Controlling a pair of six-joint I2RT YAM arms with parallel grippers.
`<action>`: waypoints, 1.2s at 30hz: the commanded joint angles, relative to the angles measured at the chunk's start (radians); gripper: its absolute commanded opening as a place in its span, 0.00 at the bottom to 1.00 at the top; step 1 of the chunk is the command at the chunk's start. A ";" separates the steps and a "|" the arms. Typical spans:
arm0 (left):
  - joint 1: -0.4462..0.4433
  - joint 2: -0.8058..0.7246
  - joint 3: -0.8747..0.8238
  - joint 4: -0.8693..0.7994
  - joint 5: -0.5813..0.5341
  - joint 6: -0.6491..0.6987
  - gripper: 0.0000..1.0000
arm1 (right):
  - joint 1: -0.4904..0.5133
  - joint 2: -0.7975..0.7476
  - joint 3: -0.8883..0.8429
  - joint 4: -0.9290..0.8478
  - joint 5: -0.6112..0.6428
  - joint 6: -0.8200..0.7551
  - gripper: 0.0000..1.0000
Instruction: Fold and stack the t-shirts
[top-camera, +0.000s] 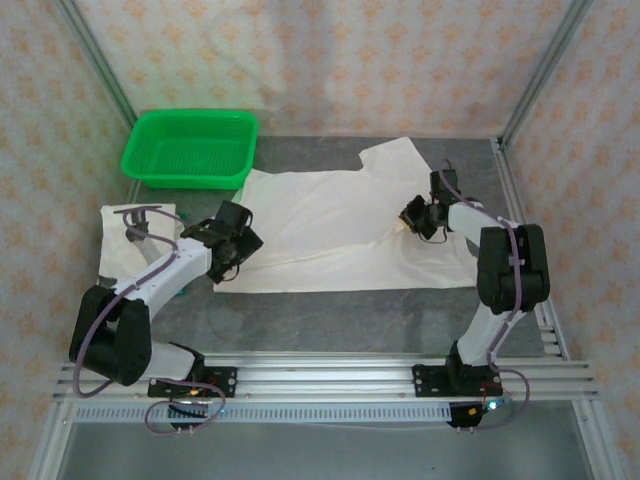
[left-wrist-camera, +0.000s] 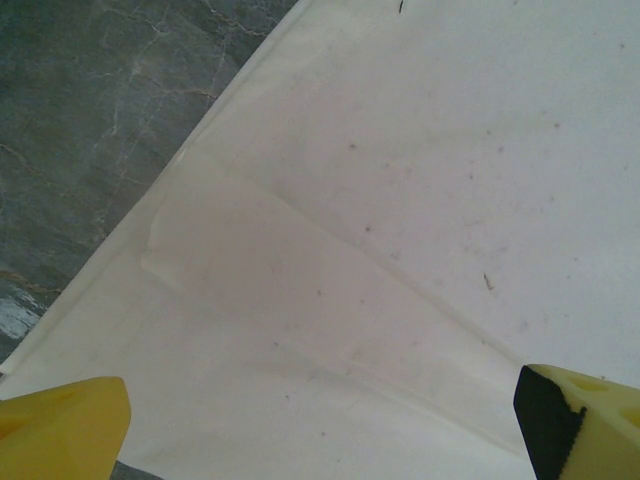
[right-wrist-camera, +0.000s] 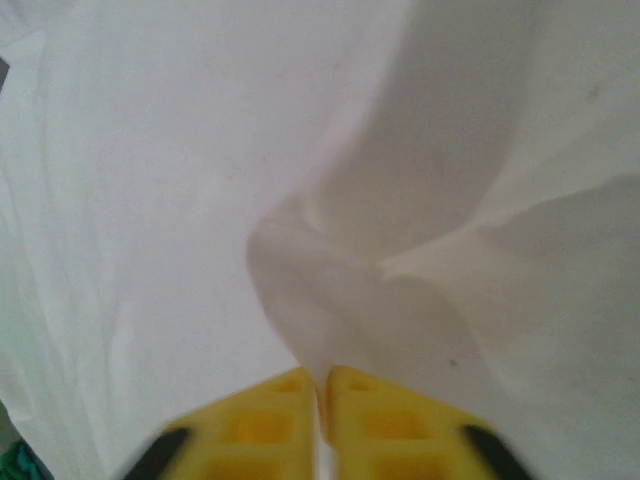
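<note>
A white t-shirt (top-camera: 330, 225) lies spread flat on the dark table, its sleeve pointing to the back. My left gripper (top-camera: 235, 240) hovers over the shirt's left edge. In the left wrist view that gripper (left-wrist-camera: 320, 425) is open, its yellow fingertips (left-wrist-camera: 70, 420) wide apart over a flat diagonal crease of the cloth (left-wrist-camera: 400, 150). My right gripper (top-camera: 410, 215) is at the shirt's right side. In the right wrist view it (right-wrist-camera: 322, 385) is shut on a raised fold of the t-shirt (right-wrist-camera: 330, 290). A second white t-shirt (top-camera: 118, 240) lies folded at the far left, partly under the left arm.
A green mesh basket (top-camera: 190, 148) stands at the back left, touching the spread shirt's corner. Aluminium frame posts (top-camera: 520, 200) run along the right side. Bare table (top-camera: 340, 315) shows between the shirt and the arm bases.
</note>
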 joint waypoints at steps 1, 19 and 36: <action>0.011 0.007 -0.001 -0.018 -0.010 -0.009 1.00 | 0.003 0.015 0.048 0.001 -0.030 -0.020 0.26; 0.097 0.129 -0.005 0.076 0.057 -0.186 0.87 | -0.057 -0.169 -0.135 -0.025 0.068 -0.066 0.53; 0.150 0.280 0.130 0.102 0.085 -0.222 0.84 | -0.075 -0.215 -0.147 -0.049 0.054 -0.073 0.53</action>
